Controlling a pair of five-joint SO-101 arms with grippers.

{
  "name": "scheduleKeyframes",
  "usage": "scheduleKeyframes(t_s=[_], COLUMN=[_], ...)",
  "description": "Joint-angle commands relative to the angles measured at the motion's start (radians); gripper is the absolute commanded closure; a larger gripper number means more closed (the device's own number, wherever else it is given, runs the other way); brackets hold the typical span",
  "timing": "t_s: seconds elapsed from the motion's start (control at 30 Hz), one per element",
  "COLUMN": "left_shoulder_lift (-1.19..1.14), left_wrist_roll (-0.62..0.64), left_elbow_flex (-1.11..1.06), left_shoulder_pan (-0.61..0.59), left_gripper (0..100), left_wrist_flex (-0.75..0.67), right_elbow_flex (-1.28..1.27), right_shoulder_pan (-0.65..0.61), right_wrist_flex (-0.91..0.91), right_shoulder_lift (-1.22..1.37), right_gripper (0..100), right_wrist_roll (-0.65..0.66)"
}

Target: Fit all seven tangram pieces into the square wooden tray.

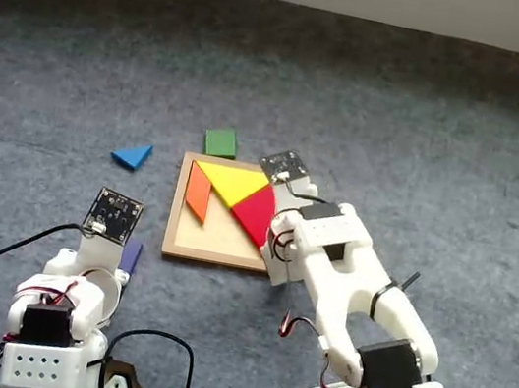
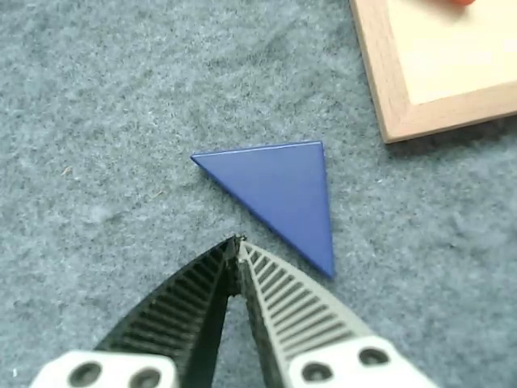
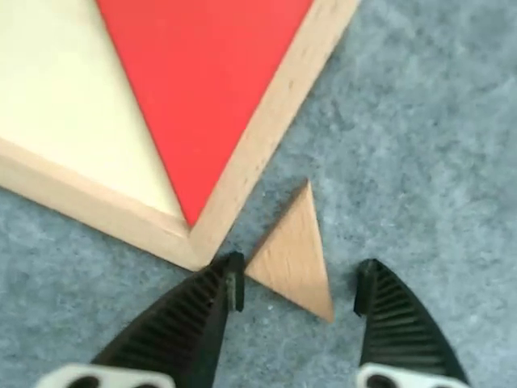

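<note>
The square wooden tray holds an orange parallelogram, a yellow triangle and a red triangle. In the left wrist view my left gripper is shut and empty, its tips just short of a dark blue triangle lying flat on the carpet beside the tray's corner. My right gripper is open, its fingers on either side of a small wood-coloured triangle that lies on the carpet just outside the tray's frame, near the red triangle.
A green square lies on the carpet behind the tray, and a light blue triangle to its left. The dark blue triangle sits left of the tray's near corner. Grey carpet stretches open all around.
</note>
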State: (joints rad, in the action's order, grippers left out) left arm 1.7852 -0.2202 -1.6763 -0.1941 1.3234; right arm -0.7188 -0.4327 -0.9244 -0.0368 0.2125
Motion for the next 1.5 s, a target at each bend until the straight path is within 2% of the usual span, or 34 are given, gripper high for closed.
scheduleKeyframes(t_s=[0.0,0.1,0.3,0.7,0.93,1.13,1.27,1.47], left_shoulder_lift=[0.025,0.025,0.025,0.025,0.025,0.025,0.025,0.025], left_wrist_roll=[0.003,0.003,0.003,0.003,0.003,0.003,0.003,0.003], left_elbow_flex=[-0.019,-0.019,-0.019,-0.019,-0.019,-0.019,-0.019,-0.019], left_shoulder_pan=[-0.004,-0.004,-0.004,-0.004,-0.004,-0.004,-0.004,-0.004], left_gripper=[99,99,99,99,99,99,99,99], left_wrist_flex=[0.005,0.005,0.005,0.005,0.005,0.005,0.005,0.005], right_elbow_flex=[0.044,0.045,0.039,-0.068,-0.162,-0.186,-0.179,-0.128], right_shoulder_pan=[0.010,0.008,0.010,0.004,0.007,0.008,0.005,0.008], right_wrist_flex=[0.013,0.013,0.008,0.013,0.143,0.176,0.177,0.216], right_shoulder_lift=[0.010,0.010,-0.016,-0.398,-0.400,-0.398,-0.361,-0.165], right_gripper=[85.6,88.7,89.3,89.3,87.8,74.5,74.6,74.6], right_wrist_roll=[0.031,0.095,0.103,0.104,0.098,-0.021,-0.029,-0.029])
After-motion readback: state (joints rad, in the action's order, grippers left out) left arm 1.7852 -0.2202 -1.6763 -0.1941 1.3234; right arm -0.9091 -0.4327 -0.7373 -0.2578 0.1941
